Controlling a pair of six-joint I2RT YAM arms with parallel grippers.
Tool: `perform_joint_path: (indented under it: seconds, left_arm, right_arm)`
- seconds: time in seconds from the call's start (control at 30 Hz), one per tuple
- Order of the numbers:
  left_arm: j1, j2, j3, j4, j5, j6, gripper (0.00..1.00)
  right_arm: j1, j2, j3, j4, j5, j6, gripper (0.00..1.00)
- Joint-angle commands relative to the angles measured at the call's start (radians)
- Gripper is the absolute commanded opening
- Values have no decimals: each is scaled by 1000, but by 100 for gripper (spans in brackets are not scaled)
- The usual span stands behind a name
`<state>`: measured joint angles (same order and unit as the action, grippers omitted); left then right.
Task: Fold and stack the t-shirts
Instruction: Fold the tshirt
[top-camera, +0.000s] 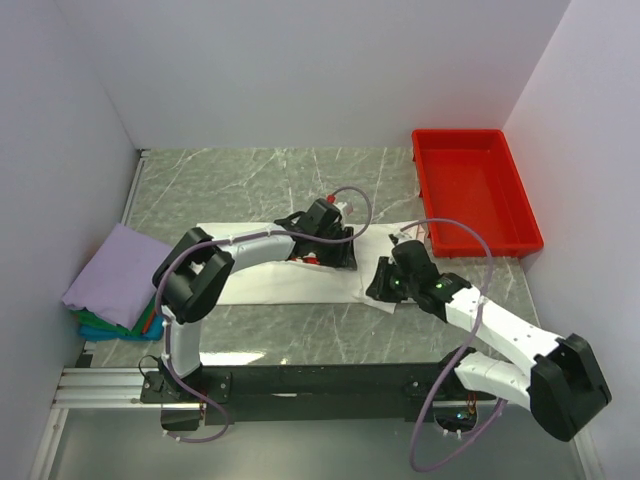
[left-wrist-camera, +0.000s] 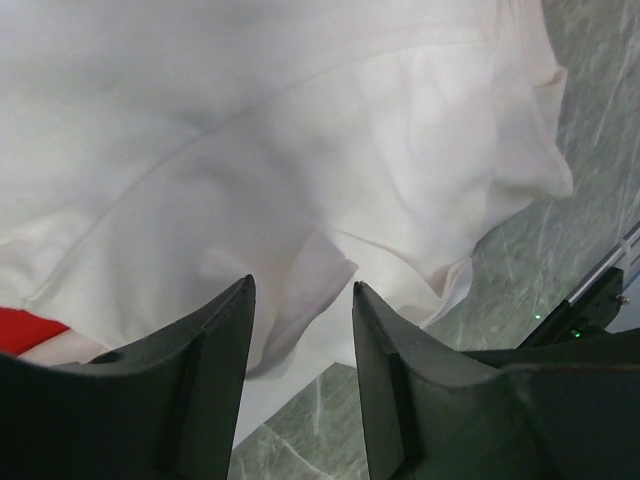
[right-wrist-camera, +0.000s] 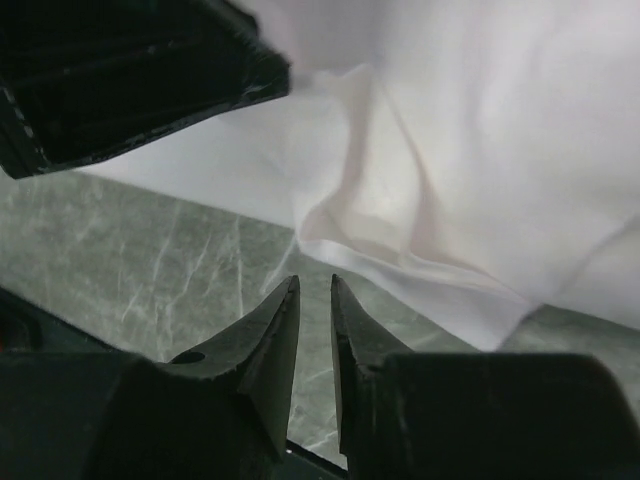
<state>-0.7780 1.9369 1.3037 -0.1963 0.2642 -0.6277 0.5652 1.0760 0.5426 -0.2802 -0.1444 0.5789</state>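
The white t-shirt (top-camera: 262, 285) lies spread across the middle of the table, with a bit of its red print (top-camera: 313, 261) showing by my left gripper (top-camera: 338, 256). That gripper hovers open over the shirt's rumpled right part (left-wrist-camera: 250, 130); a fold lies just beyond its fingertips (left-wrist-camera: 245, 300), and the red print shows at the left edge (left-wrist-camera: 25, 328). My right gripper (top-camera: 380, 286) sits at the shirt's right hem (right-wrist-camera: 440, 290), its jaws a narrow gap apart and empty over bare marble. The folded lavender shirt (top-camera: 115, 270) tops green (top-camera: 98, 322) and blue (top-camera: 128, 333) ones at the left.
The red plastic tray (top-camera: 500, 240) stands at the back right. White walls close in the left, back and right. The left gripper's black body (right-wrist-camera: 120, 80) is close to the right gripper. A black rail runs along the near edge (top-camera: 330, 380).
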Motion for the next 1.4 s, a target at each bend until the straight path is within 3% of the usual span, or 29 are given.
perform_joint_path:
  seconds: [0.0, 0.33, 0.53, 0.7, 0.97, 1.37]
  left_arm:
    - [-1, -67, -29, -6, -22, 28, 49]
    - [-1, -196, -171, -11, -100, 13, 46]
    - [-1, -240, -230, 4, -105, 16, 45]
    - [-1, -260, -258, 32, -102, 16, 43]
    - [-4, -280, -180, 15, -149, 32, 45]
    - [-79, -145, 12, -80, -256, 132, 52]
  right_arm:
    - [2, -63, 11, -92, 165, 50, 27]
    - [-21, -44, 25, -139, 221, 81, 34]
    - [-41, -67, 5, -157, 239, 99, 46]
    - [-57, -71, -15, -174, 256, 154, 46]
    - [-96, -111, -79, -146, 235, 223, 46]
    - [-177, -128, -135, -102, 166, 225, 46]
